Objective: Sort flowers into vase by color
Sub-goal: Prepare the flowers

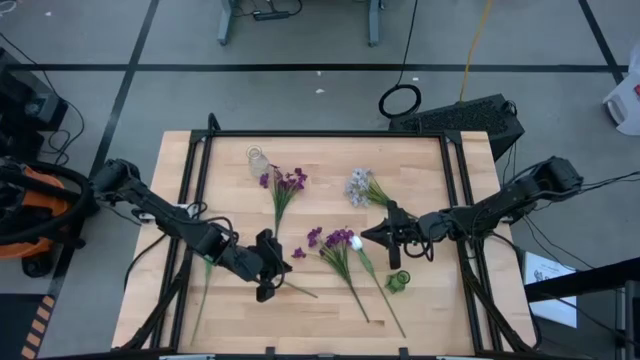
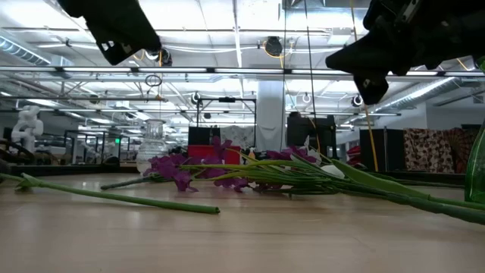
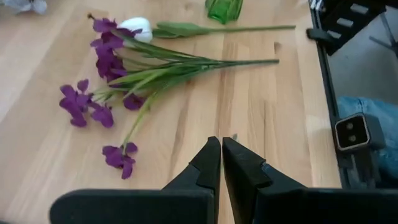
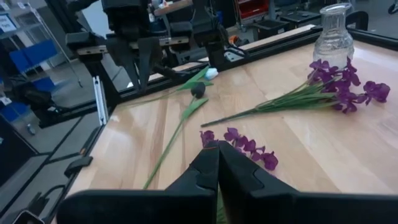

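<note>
The flowers lie flat on the wooden table. One purple spray (image 1: 285, 185) rests near the clear glass vase (image 1: 258, 160), and a grey-blue cluster (image 1: 360, 186) lies slightly right of centre. A purple spray (image 3: 106, 59) and a white bud (image 3: 138, 26) lie mid-table, stems toward the near edge. A small green vase (image 1: 398, 282) stands beside them. My left gripper (image 1: 283, 268) hovers shut, left of this bunch, over a loose green stem (image 2: 114, 197). My right gripper (image 1: 366, 235) hovers shut beside the white bud, above purple petals (image 4: 249, 146).
Black rails (image 1: 195, 200) frame the table on its left, right and far sides. A white bud on a leafy stem (image 4: 211, 73) lies under the left arm. A person's leg in blue jeans (image 3: 360, 109) shows beyond the near edge. Bare wood (image 1: 440, 300) lies near right.
</note>
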